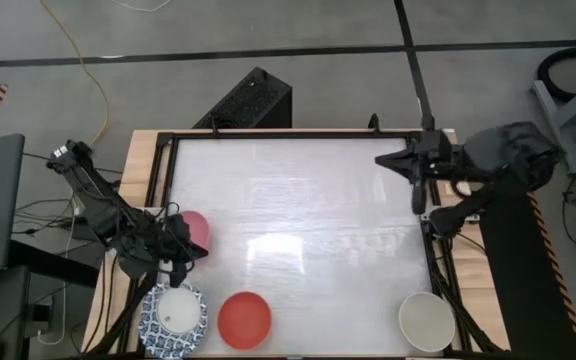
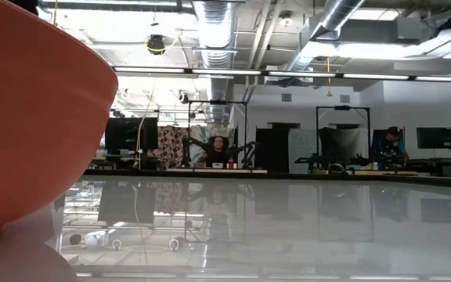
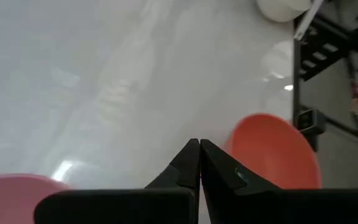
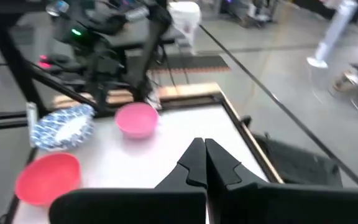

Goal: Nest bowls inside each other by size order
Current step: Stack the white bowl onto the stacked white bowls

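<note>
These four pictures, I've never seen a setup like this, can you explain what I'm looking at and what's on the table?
It is a two-armed robot at a white table. One camera looks straight down, one sits at tabletop height, and one rides on each wrist. The left gripper is shut and empty beside the pink bowl. The right gripper, also shut and empty, waits at the table's far right corner. Along the near edge lie a blue-patterned bowl, a red bowl and a cream-white bowl. Nothing is held.
</note>
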Controlling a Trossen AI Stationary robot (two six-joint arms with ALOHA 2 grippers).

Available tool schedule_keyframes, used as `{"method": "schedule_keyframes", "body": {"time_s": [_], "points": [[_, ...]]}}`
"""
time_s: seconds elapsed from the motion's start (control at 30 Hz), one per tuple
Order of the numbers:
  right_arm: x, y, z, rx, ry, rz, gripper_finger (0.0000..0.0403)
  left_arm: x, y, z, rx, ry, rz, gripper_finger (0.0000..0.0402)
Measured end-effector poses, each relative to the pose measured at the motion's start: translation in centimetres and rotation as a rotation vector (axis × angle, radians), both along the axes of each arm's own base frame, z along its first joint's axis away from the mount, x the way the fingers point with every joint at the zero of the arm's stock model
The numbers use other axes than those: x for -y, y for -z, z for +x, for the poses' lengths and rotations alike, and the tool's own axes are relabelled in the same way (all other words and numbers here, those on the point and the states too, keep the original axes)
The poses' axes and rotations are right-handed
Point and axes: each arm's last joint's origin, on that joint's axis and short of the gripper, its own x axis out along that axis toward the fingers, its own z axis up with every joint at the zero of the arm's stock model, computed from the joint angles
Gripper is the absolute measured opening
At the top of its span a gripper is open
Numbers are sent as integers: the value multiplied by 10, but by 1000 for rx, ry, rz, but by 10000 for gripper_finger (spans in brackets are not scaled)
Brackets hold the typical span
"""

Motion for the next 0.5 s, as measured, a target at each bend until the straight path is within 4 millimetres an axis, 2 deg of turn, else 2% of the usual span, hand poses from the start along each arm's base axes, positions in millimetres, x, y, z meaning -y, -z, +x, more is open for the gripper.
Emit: {"method": "schedule_keyframes", "body": {"time_s": [0.27, 0.5], "points": [[-1, 51, -16, 63, 124, 105, 7, 9, 19, 1, -20, -1, -52, 0], [-5, 92, -19, 116, 183, 162, 6, 26, 38, 2, -131, 29, -23, 0]]}}
